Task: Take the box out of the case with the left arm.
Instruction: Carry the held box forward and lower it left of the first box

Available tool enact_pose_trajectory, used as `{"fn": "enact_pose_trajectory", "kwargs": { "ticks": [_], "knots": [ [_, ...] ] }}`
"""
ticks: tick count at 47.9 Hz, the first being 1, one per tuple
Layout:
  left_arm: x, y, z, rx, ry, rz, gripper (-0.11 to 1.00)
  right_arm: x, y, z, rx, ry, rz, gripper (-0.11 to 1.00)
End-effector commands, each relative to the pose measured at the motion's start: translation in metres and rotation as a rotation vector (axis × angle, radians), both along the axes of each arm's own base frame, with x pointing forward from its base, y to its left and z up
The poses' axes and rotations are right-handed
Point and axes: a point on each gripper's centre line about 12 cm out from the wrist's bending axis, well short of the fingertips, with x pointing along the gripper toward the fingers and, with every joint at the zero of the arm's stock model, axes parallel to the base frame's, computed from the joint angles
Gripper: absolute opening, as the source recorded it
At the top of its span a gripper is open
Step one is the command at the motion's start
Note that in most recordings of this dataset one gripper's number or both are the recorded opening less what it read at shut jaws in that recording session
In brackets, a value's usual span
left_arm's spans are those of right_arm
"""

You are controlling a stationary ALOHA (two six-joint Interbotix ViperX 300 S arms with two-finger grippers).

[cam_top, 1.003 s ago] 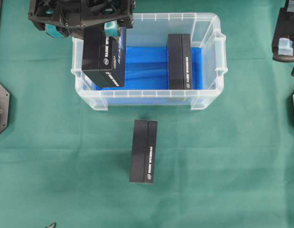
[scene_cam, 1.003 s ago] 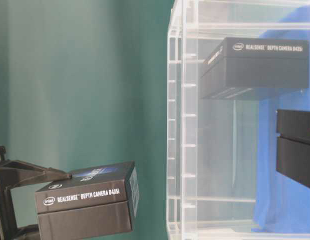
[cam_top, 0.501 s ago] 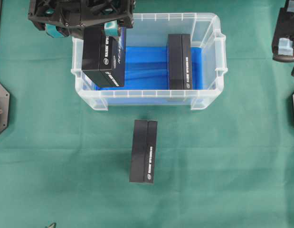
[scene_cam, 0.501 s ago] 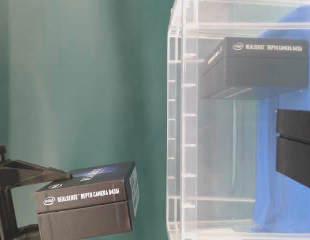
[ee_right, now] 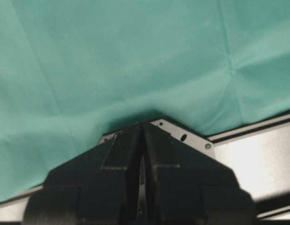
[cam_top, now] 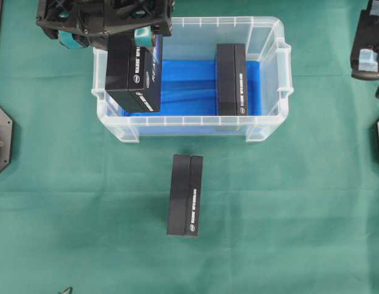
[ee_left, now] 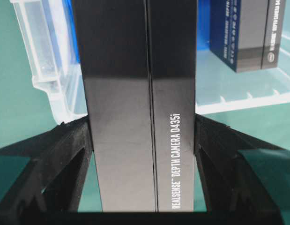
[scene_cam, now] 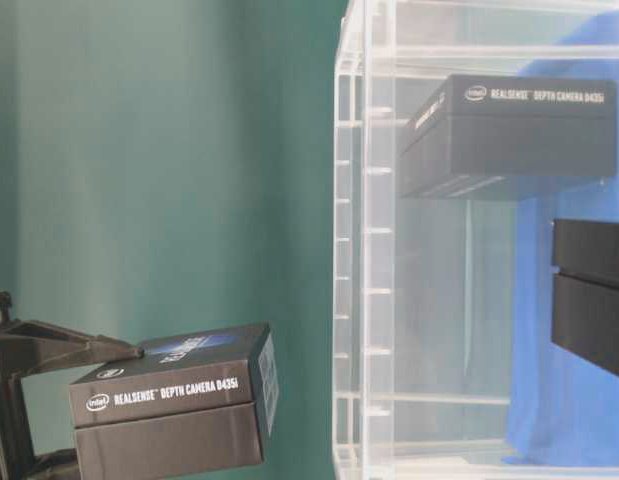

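Observation:
My left gripper (cam_top: 106,33) is shut on a black box (cam_top: 134,70) with white lettering, its black fingers (ee_left: 74,154) pressed against the two long sides of the box (ee_left: 140,108). The held box hangs above the left end of the case (cam_top: 189,125), a clear plastic bin with blue lining, and covers part of its left rim. From table level the held box (scene_cam: 169,410) shows clear of the case's wall (scene_cam: 364,250). My right gripper (cam_top: 367,61) rests at the far right, its jaws shut on nothing (ee_right: 142,136).
A second black box (cam_top: 231,78) lies inside the case towards its right end. A third black box (cam_top: 185,195) lies on the green cloth (cam_top: 287,214) in front of the case. Black arm bases (cam_top: 0,138) sit at both side edges.

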Motion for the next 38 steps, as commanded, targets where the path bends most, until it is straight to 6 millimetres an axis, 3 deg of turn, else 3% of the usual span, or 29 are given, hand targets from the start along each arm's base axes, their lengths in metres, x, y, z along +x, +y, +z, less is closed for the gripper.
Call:
{"fn": "enact_pose_trajectory", "kwargs": {
  "ticks": [1,11,18,38],
  "knots": [
    [-0.006,-0.002,0.017,0.014,-0.050,-0.001,0.60,0.000,0.000,0.004,-0.003,-0.017,-0.002,0.01],
    [-0.007,-0.003,0.016,0.015,-0.047,-0.003,0.60,0.000,0.000,0.004,-0.003,-0.017,-0.002,0.01],
    [-0.007,-0.015,0.014,0.010,-0.039,-0.028,0.60,0.000,0.000,0.004,-0.003,-0.017,0.000,0.01],
    [-0.014,-0.110,0.000,-0.066,-0.010,-0.014,0.60,0.000,-0.001,0.004,-0.006,-0.018,0.005,0.01]
  ]
}}
